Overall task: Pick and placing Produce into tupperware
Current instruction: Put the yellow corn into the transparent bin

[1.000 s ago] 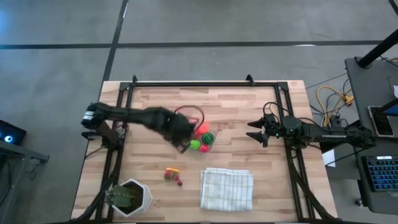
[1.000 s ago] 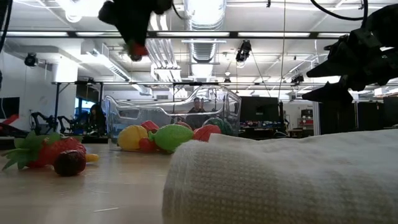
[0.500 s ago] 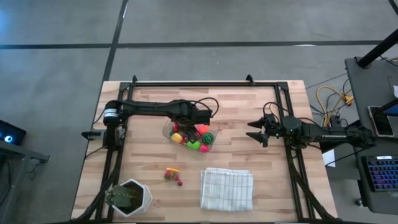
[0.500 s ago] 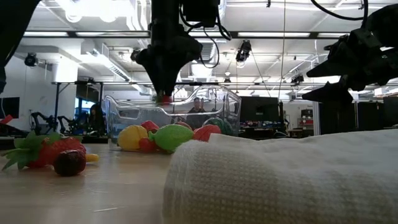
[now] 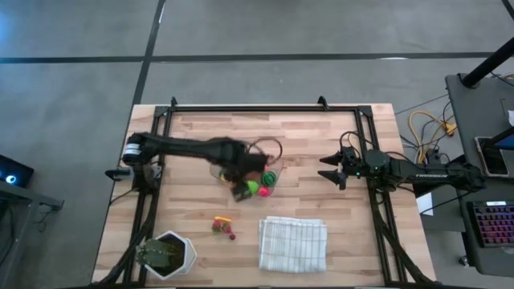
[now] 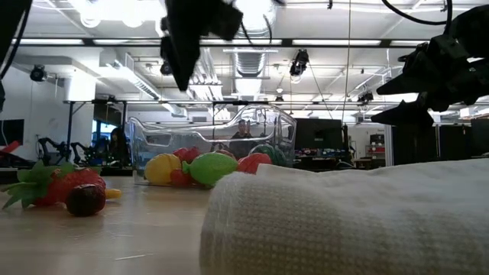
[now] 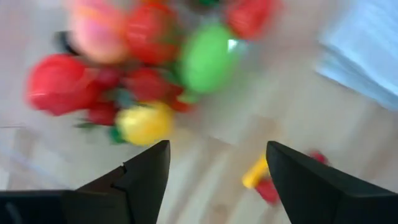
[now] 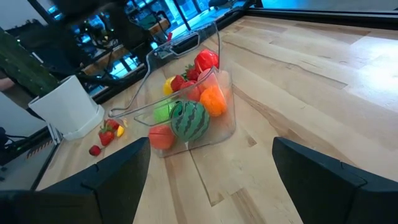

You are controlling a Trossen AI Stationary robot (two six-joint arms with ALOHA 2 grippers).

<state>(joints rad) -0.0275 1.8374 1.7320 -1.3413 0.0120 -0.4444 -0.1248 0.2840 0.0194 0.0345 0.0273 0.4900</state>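
Note:
The clear tupperware (image 8: 225, 121) stands mid-table and holds produce (image 8: 189, 118): a striped green ball and red, orange, yellow and green pieces. More produce (image 5: 222, 225), red and yellow, lies loose on the wood nearer the front edge. My left gripper (image 7: 214, 165) hangs open above the tupperware's near side (image 5: 241, 183), pointing down, with nothing between its fingers. My right gripper (image 5: 329, 171) waits open at the table's right, pointing toward the tupperware.
A folded white cloth (image 5: 293, 243) lies near the front edge, right of the loose produce. A potted plant in a white pot (image 5: 167, 254) stands at the near left corner. A black frame (image 5: 265, 107) runs around the tabletop.
My left gripper carried a small red piece out over the tupperware and dipped toward it. It has since swung back toward the near edge and stands higher. The red piece no longer shows at its fingertips.

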